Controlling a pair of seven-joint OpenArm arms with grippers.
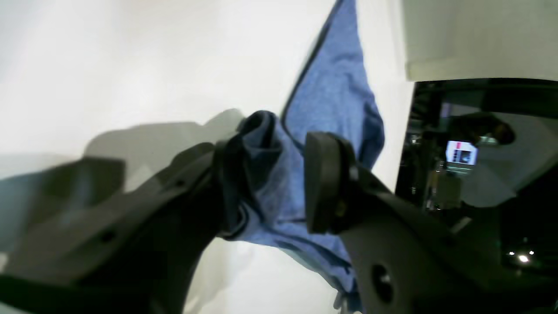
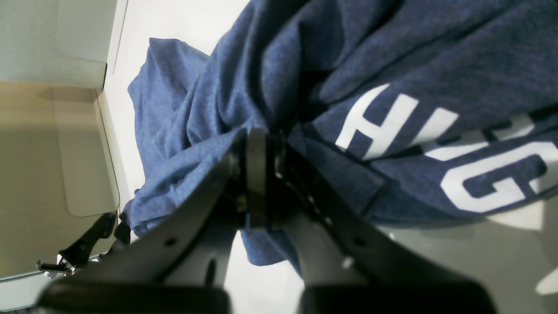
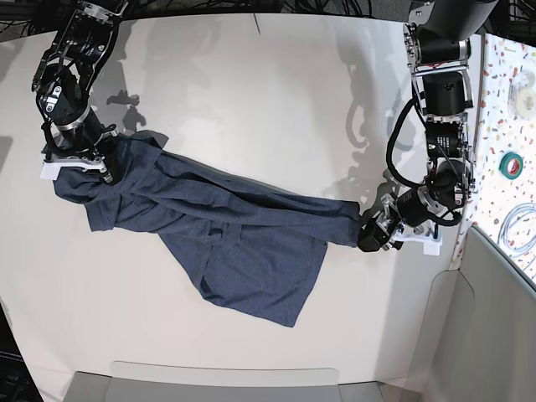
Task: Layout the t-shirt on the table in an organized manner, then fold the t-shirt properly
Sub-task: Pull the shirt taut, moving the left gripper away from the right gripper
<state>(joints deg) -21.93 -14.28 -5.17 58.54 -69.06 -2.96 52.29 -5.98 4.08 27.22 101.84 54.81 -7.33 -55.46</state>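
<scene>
Shirt-stretching under way: lying rumpled on the table, the t-shirt running its long axis from ten o'clock to four o'clock. Pinching the ten o'clock end, jaws clamped tight on cloth, the right gripper. Straddling a bunched fold at the four o'clock end, jaws standing part open, the left gripper, not visibly squeezing.
</scene>
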